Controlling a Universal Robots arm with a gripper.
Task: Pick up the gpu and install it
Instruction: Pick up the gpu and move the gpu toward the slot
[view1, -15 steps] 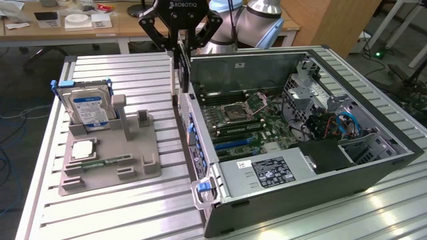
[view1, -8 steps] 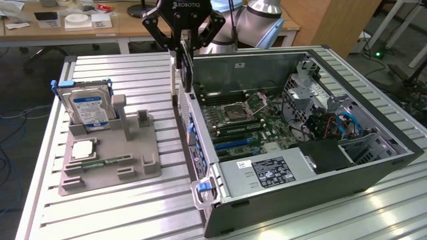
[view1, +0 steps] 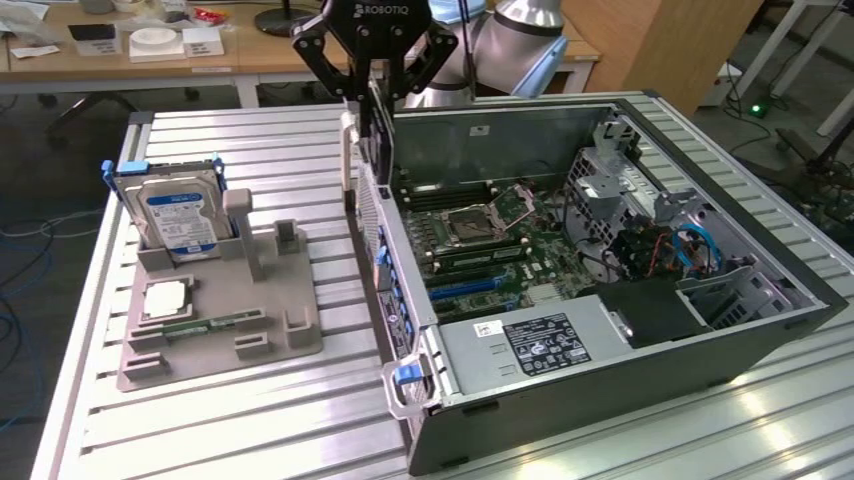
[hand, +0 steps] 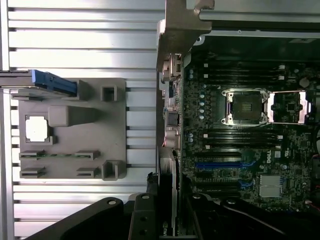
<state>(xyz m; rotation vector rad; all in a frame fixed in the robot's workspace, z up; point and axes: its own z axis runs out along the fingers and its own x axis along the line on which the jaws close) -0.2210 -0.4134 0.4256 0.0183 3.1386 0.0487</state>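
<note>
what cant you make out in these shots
- Graphics card: edge-on in the exterior view, faces hidden; cut by the frame edge in the wrist view.
- Hard drive label: print too small, exterior view.
- Motherboard: partly covered by the power supply, exterior view.

Exterior cam: off the arm, high, tilted down across the slatted table (view1: 240, 420), mid-range. It takes in the whole open computer case (view1: 641, 365) on the exterior view's right, the grey fixture (view1: 200, 345) on its left, and desks (view1: 134, 60) behind. Wrist cam: looks straight down and sits much nearer, with the gripper (hand: 167, 210) links and the gpu (hand: 167, 185) edge close to the lens. Overlap: fixture, case rear wall (hand: 175, 30), motherboard (view1: 534, 245) with CPU socket (hand: 248, 106) and blue slots (hand: 220, 164).
</note>
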